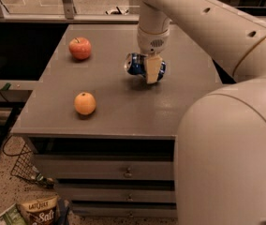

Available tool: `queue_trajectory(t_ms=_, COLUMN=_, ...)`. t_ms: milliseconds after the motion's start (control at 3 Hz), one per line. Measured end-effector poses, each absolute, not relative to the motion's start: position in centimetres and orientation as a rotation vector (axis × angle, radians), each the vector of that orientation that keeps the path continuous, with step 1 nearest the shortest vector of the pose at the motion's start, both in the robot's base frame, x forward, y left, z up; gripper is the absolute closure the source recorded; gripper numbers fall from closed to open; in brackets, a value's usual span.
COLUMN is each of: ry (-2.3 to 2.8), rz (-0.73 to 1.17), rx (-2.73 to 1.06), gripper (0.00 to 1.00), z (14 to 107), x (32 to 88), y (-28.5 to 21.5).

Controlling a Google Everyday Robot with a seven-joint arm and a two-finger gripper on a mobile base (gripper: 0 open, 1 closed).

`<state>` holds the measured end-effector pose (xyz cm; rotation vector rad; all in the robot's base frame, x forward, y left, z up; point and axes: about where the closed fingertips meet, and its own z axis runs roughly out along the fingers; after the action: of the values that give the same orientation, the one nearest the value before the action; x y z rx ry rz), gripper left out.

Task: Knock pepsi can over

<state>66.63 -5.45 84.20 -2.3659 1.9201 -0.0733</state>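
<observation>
Arm [203,18] angled down; gripper [152,71] at tipped pepsi can [136,64], table [119,109] ctr.

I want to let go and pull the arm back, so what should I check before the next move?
1. pepsi can lying on its side, silver top facing left: ok.
2. Can's weight resting on the table, not hanging above it: cannot tell.
3. gripper let go of the can: not ok; it is clamped across the can, mid-table.
4. apple and orange apart from the can: ok.
5. Can away from the table's edges: ok.
</observation>
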Motion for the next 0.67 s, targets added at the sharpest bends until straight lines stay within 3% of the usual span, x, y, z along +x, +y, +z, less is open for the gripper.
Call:
queue_trajectory(t_ms=333, ry=1.915, rz=-0.075, rx=-2.358, gripper=0.82, z=84.05, x=66.87, y=-5.31)
queue_trajectory(t_ms=667, ry=1.909, rz=-0.079, rx=-2.353, gripper=0.49, z=83.77, x=67.17, y=-5.11)
